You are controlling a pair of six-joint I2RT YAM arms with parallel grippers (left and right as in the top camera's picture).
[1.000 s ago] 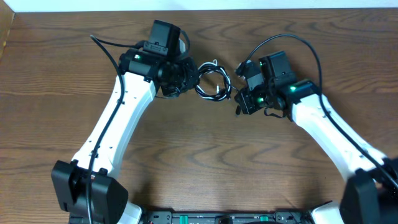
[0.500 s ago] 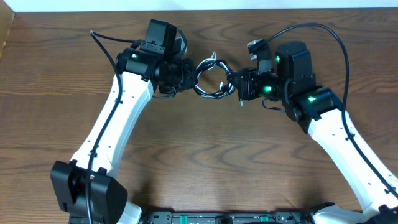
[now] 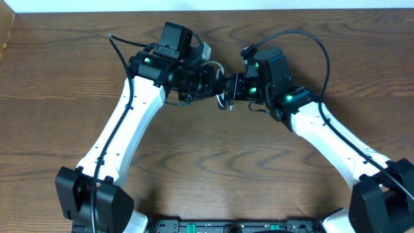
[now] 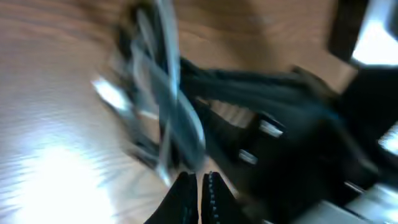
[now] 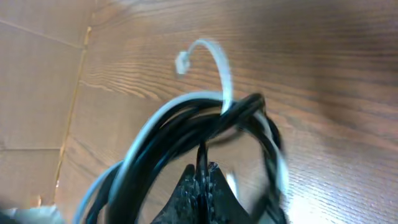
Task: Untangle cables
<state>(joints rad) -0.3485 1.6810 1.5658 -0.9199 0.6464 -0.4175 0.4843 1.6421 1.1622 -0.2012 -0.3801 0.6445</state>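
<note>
**Both grippers meet at the cable bundle at the far middle of the table**

The wooden table (image 3: 207,175) fills the overhead view. The left arm (image 3: 123,129) reaches up from the near left corner and bends inward. The right arm (image 3: 330,139) does the same from the near right. Their wrists almost face each other near the far edge.

The left gripper (image 3: 210,81) and the right gripper (image 3: 231,87) stand just beside each other, with the cables (image 3: 223,94) bunched in the small space between them.

In the right wrist view, the right gripper (image 5: 200,177) has its fingers pressed together on a black strand that runs straight down into the tips. Above them, the black cable (image 5: 249,109) and the white cable (image 5: 149,134) loop together as one bundle over the wood. A free white end arcs upward out of the bundle and finishes in a small plug (image 5: 181,62).

In the left wrist view, the left gripper (image 4: 199,190) has its fingers drawn together, with only a thin slit between them. The picture is blurred. The bundle hangs just ahead of the tips, and I cannot tell whether a strand is caught in them.
</note>
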